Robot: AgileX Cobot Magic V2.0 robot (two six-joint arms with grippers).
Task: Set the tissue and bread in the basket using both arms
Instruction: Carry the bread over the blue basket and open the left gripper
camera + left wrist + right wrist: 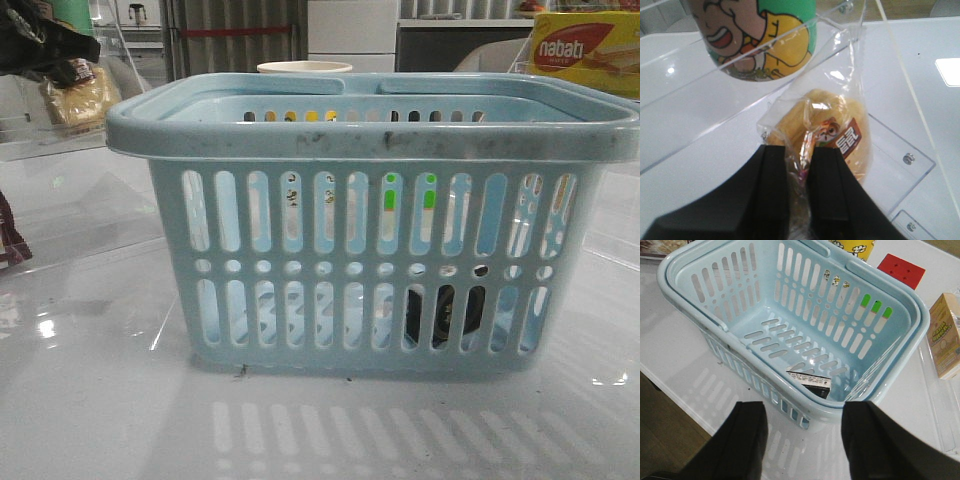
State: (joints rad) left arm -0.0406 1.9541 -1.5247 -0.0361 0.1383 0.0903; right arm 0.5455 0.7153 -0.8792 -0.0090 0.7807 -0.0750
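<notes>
A: Where is the bread (pixel 832 132) right now?

B: In the left gripper (pixel 799 170). Its two black fingers (pixel 771 185) are pinched close on the clear wrapper, with the pale yellow slice and its brown and white label hanging just past the tips. In the front view it hangs at the far left (pixel 75 98), lifted off the white table (pixel 90 400), outside the basket (pixel 372 140) and about level with its rim.

A: And the tissue (pixel 810 381)?

B: Already inside the basket (pixel 790 335). The right wrist view shows a small dark pack with a white label lying flat on the slotted floor, close to one wall. From the front it is only a dark block (pixel 445 315) glimpsed through the lower slots on the right.

A: What about the right gripper (pixel 802 440)?

B: Its fingers are spread wide with nothing between them, hovering above and just outside the basket's rim.

A: Anything else nearby?

B: A yellow nabati box (pixel 588 50) stands behind the basket to the right, a pale cup rim (pixel 304 68) shows just behind it, and a green cartoon-printed cup (pixel 760 35) sits on a clear acrylic shelf (pixel 700 115) beside the bread
</notes>
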